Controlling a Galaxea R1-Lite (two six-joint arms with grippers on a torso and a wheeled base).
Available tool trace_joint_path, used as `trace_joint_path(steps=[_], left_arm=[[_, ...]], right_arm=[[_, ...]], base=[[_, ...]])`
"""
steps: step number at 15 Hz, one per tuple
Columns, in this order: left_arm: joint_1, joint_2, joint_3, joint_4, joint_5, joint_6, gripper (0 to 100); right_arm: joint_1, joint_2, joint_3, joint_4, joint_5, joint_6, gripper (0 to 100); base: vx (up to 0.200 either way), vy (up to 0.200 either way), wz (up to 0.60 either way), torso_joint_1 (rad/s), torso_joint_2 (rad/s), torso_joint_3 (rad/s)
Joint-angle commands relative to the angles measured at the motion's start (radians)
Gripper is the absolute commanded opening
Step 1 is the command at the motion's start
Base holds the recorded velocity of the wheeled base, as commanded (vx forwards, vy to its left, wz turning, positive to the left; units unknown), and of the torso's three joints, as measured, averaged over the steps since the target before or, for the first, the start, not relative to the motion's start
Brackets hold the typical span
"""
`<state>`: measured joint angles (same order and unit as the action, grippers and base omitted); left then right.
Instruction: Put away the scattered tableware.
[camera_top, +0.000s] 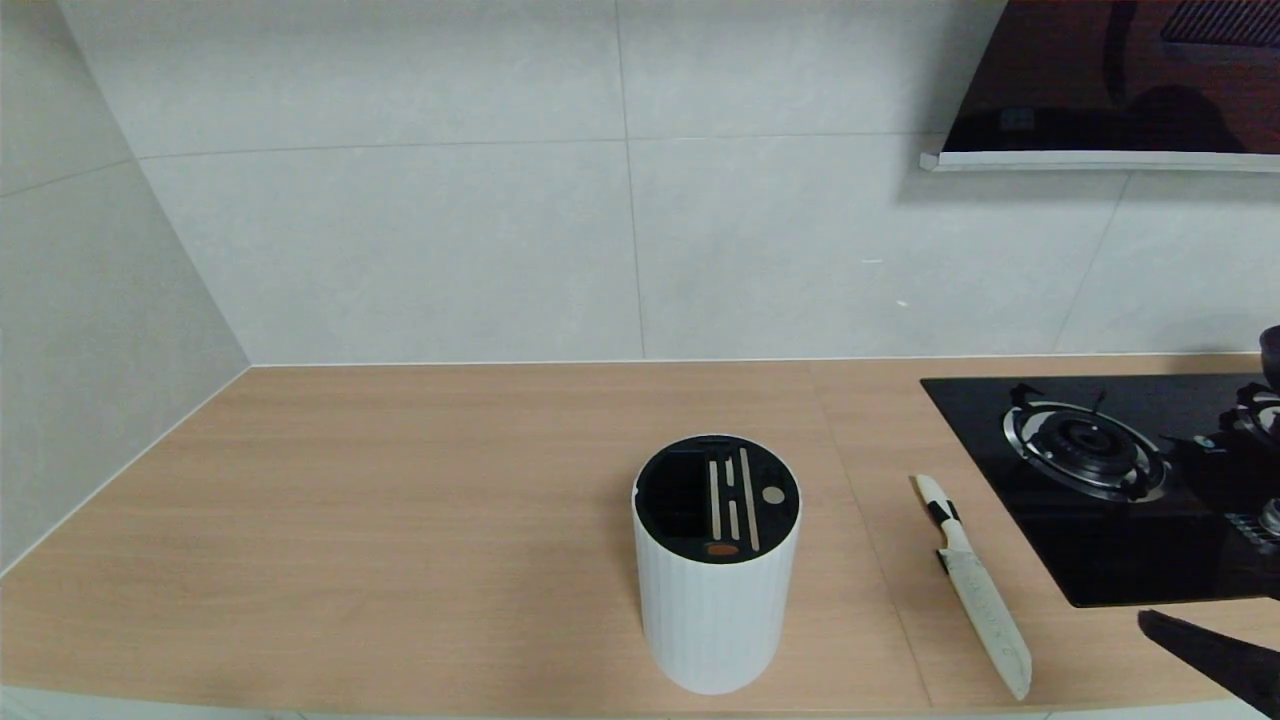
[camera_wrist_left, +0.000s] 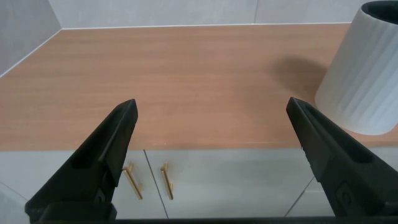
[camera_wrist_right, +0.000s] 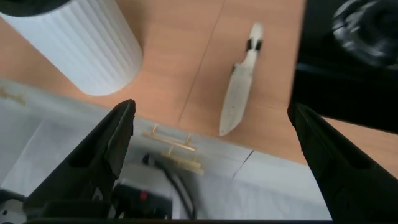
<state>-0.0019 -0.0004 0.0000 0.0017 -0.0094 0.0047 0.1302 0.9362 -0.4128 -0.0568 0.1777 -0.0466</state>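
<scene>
Left hand (camera_wrist_left: 211, 104) and right hand (camera_wrist_right: 212, 107): both spread wide, empty. White ribbed cylindrical holder (camera_top: 716, 600), upright on light wooden countertop (camera_top: 400, 500); cream-coloured knife (camera_top: 972, 585) flat near it, apart.

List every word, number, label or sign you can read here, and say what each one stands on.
No text can be read in these views.
On the range hood: a small mark on its dark front, too blurred to read.
On the hob: small markings near its right side, too small to read.
On the knife and the knife holder: no print that shows.
</scene>
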Motion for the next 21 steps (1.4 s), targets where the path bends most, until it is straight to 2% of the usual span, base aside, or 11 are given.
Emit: trace_joint_path(steps=[1, 3, 5, 8, 12, 17, 21], left_arm=[[0.000, 0.000, 0.000, 0.000, 0.000, 0.000, 100], [0.000, 0.000, 0.000, 0.000, 0.000, 0.000, 100], [0.000, 0.000, 0.000, 0.000, 0.000, 0.000, 100], [0.000, 0.000, 0.000, 0.000, 0.000, 0.000, 100], [0.000, 0.000, 0.000, 0.000, 0.000, 0.000, 100], [0.000, 0.000, 0.000, 0.000, 0.000, 0.000, 100], [0.000, 0.000, 0.000, 0.000, 0.000, 0.000, 100]], right_arm=[[0.043, 0.270, -0.075, -0.064, -0.004, 0.001, 100], [0.045, 0.375, -0.110, -0.106, -0.003, 0.001, 100], [0.043, 0.556, -0.147, -0.216, -0.010, 0.002, 100], [0.043, 0.691, -0.130, -0.311, -0.073, 0.001, 100], [0.043, 0.797, -0.130, -0.365, -0.081, 0.004, 100], [0.043, 0.998, -0.098, -0.641, -0.190, 0.014, 100], [0.043, 1.076, -0.112, -0.727, -0.216, 0.056, 100]], base=[[0.000, 0.000, 0.00, 0.000, 0.00, 0.000], [0.000, 0.000, 0.00, 0.000, 0.00, 0.000], [0.000, 0.000, 0.00, 0.000, 0.00, 0.000], [0.000, 0.000, 0.00, 0.000, 0.00, 0.000], [0.000, 0.000, 0.00, 0.000, 0.00, 0.000], [0.000, 0.000, 0.00, 0.000, 0.00, 0.000], [0.000, 0.000, 0.00, 0.000, 0.00, 0.000]])
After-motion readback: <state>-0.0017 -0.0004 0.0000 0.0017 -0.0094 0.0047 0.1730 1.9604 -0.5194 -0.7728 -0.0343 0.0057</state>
